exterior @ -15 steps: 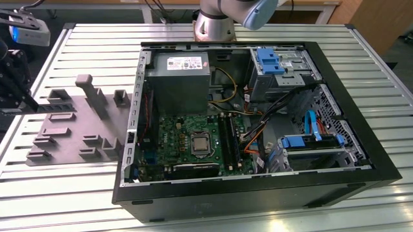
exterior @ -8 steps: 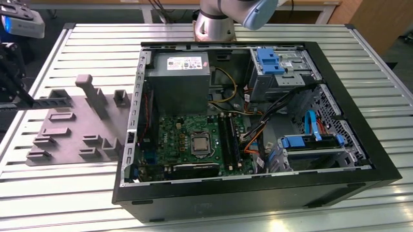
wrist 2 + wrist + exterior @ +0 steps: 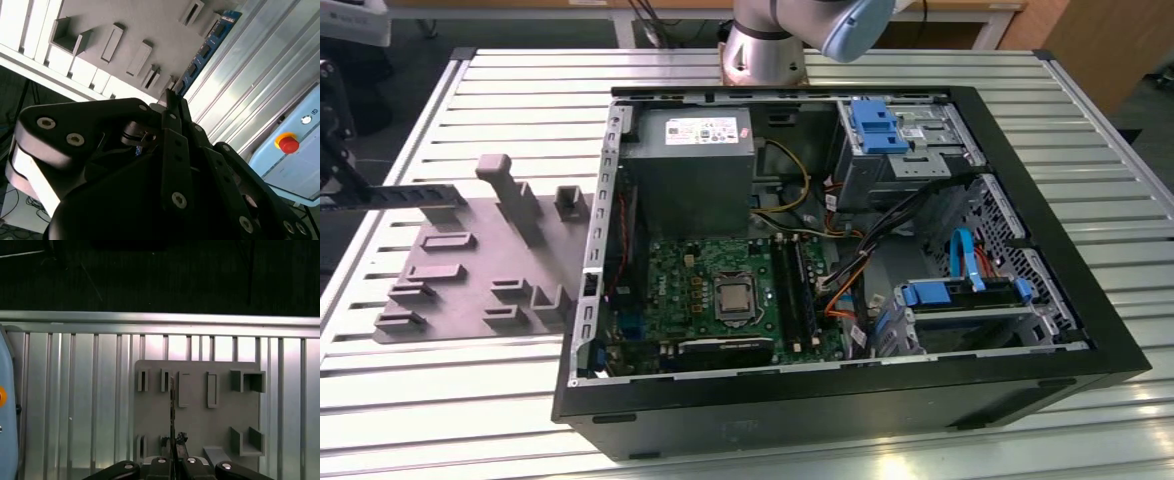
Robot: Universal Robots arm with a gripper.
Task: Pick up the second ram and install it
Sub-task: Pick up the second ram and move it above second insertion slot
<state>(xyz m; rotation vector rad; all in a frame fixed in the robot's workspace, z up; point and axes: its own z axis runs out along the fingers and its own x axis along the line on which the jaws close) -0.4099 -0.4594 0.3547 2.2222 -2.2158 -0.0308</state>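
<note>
Gripper (image 3: 171,100) being seen clamped on the second ram (image 3: 206,49), blue stick with a pale marking at its free end being held over the grey fixture plate (image 3: 467,255), bare slatted table (image 3: 454,400) being shown around the plate, open computer case (image 3: 854,400) with a pale-labelled power supply (image 3: 687,160) being seen just beside the plate, at the exterior view's right.

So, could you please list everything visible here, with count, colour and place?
table: one, silver, slatted, under everything.
fixture tray: one, grey, on the table, exterior view's left.
computer case: one, black, open, on the table.
motherboard: one, green, inside the case.
power supply: one, grey, inside the case.
drive brackets: two, light blue, inside the case.
second ram: one, blue, held over the tray.
fingers: one pair, black, shut on the ram.
</note>
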